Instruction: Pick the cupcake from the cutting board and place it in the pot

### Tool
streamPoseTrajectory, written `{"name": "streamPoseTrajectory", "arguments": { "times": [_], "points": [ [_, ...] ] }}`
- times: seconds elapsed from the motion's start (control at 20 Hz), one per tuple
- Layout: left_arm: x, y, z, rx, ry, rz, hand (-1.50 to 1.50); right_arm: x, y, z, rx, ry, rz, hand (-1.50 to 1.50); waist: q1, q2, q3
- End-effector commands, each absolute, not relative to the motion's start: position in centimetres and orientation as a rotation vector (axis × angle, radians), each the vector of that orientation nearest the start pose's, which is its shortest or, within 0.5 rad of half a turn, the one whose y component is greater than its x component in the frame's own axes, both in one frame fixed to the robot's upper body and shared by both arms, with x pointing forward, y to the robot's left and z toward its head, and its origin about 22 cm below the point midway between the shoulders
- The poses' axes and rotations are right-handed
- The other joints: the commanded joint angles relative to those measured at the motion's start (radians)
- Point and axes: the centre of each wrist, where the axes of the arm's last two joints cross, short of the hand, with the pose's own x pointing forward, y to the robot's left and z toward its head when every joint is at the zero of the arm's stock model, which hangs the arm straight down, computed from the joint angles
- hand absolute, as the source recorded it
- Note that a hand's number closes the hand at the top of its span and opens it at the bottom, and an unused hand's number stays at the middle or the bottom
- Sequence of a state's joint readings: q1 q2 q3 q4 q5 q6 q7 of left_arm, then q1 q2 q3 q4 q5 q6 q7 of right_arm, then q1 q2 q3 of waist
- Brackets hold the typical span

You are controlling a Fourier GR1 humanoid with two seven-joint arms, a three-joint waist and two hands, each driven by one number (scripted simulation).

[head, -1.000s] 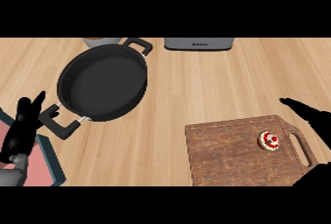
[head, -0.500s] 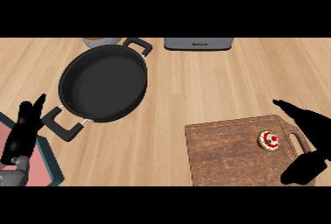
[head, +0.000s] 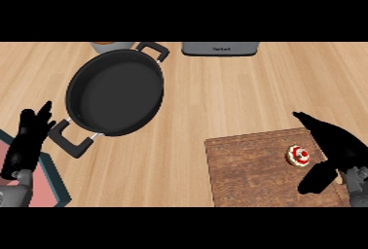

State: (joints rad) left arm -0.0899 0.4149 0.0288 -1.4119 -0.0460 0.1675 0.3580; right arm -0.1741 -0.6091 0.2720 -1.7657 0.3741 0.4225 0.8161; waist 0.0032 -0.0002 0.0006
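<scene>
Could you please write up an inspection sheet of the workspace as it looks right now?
Surface: wooden counter.
Job's things: cupcake on the cutting board, right side; black pot upper left, nothing seen inside.
Clutter: grey appliance and a container at the far edge; red-and-teal object lower left.
Hands: left hand open beside the pot's handle; right hand open around the cupcake, holding nothing.
Cables: nothing seen.
Surroundings: nothing seen.

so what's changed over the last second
The right hand has shifted left over the cutting board, closing on the cupcake with fingers open; nothing gripped yet. The left hand barely moved. Cupcake, board and pot stayed put.
</scene>
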Motion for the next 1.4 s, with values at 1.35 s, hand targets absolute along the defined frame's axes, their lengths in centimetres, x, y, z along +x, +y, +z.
{"name": "streamPoseTrajectory", "arguments": {
  "times": [1.35],
  "points": [
    [25.3,33.6,3.7,0.53,-1.163,-0.115,0.0,27.2,-26.7,3.2,-0.679,-0.669,1.014,-1.5,-0.001,-0.001,0.0]
  ]
}}
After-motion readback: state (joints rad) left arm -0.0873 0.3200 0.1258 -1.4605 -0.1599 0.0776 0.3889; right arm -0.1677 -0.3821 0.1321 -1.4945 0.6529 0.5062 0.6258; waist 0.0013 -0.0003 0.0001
